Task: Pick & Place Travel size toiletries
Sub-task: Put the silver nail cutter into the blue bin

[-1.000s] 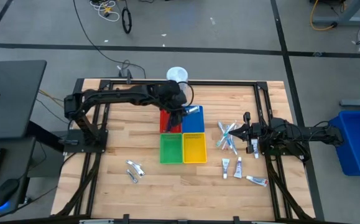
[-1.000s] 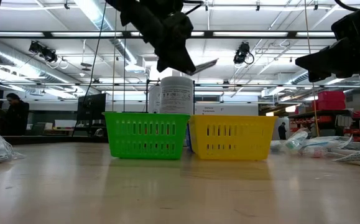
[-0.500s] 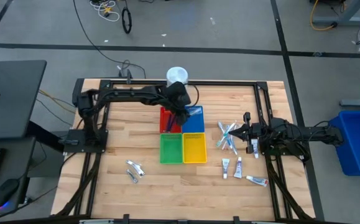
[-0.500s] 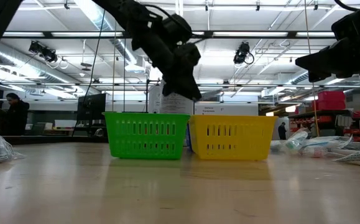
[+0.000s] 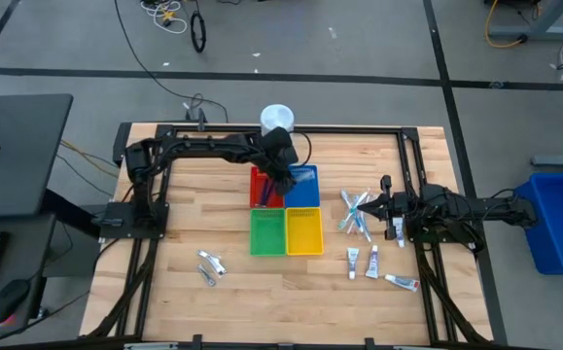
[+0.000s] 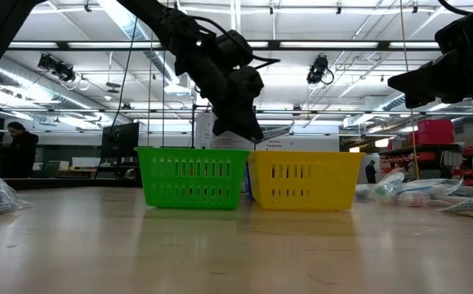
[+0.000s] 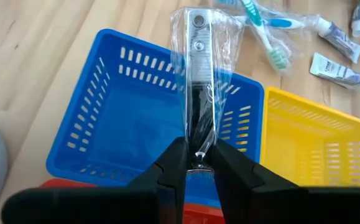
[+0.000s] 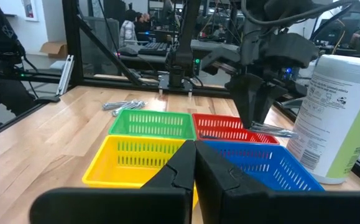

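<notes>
My left gripper (image 7: 198, 167) is shut on a slim dark and silver stick in a clear wrapper (image 7: 198, 68) and hangs over the blue basket (image 7: 136, 124). In the high view, my left gripper (image 5: 287, 181) is at the seam between the red basket (image 5: 261, 190) and the blue basket (image 5: 304, 191). Toothbrushes (image 5: 356, 212) and small white tubes (image 5: 371, 261) lie flat on the table to the right. Silvery sachets (image 5: 210, 263) lie near the front left. My right gripper (image 5: 388, 205) waits shut at the table's right side. My left gripper pinches the wrapped stick's dark end (image 7: 198, 146) between its two fingers (image 7: 173, 165). The fingers slant down from the table's left and lie along the stick, whose silver end (image 7: 198, 31) juts out past the fingertips. The stick is lifted clear above the blue basket.
A green basket (image 5: 267, 231) and a yellow basket (image 5: 304, 231) stand just nearer than the red and blue ones. A tall white tub (image 5: 276, 119) stands at the far edge behind them. Bare wood lies at the front centre and the far left.
My left gripper has come down with the wrapped stick from well above the baskets to just over their rims, moving slightly toward the blue basket. It stays shut on the stick.
</notes>
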Tool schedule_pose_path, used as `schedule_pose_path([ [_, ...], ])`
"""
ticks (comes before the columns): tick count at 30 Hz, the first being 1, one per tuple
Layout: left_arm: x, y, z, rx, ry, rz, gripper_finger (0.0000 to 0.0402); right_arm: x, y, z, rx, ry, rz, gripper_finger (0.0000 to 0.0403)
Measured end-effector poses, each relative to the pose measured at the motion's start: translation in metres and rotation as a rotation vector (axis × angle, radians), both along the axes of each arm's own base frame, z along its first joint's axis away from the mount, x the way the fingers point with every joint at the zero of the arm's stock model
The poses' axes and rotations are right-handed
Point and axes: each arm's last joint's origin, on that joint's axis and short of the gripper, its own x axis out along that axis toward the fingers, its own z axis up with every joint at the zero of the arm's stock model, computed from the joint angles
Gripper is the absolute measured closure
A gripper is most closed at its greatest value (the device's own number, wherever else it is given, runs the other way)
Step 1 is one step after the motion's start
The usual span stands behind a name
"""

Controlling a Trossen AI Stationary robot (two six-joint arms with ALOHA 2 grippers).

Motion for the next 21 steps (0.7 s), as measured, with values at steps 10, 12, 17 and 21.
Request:
schedule_pose_path([
  [10,0.0000,-0.0001,0.0000,0.001,0.000,0.000,0.0335,0.0000,0.0000,0.0000,0.000,0.000,0.000,0.0390],
  [12,0.0000,0.0001,0.0000,0.000,0.001,0.003,0.0335,0.0000,0.0000,0.0000,0.000,0.000,0.000,0.0389],
  [17,0.0000,0.0002,0.0000,-0.005,0.003,0.016,0.0318,0.0000,0.0000,-0.0001,0.000,0.001,0.000,0.0390],
  [21,-0.0001,0.0010,-0.0002,0.015,0.011,0.042,0.0287,0.0000,0.0000,-0.0001,0.000,0.001,0.000,0.0389],
])
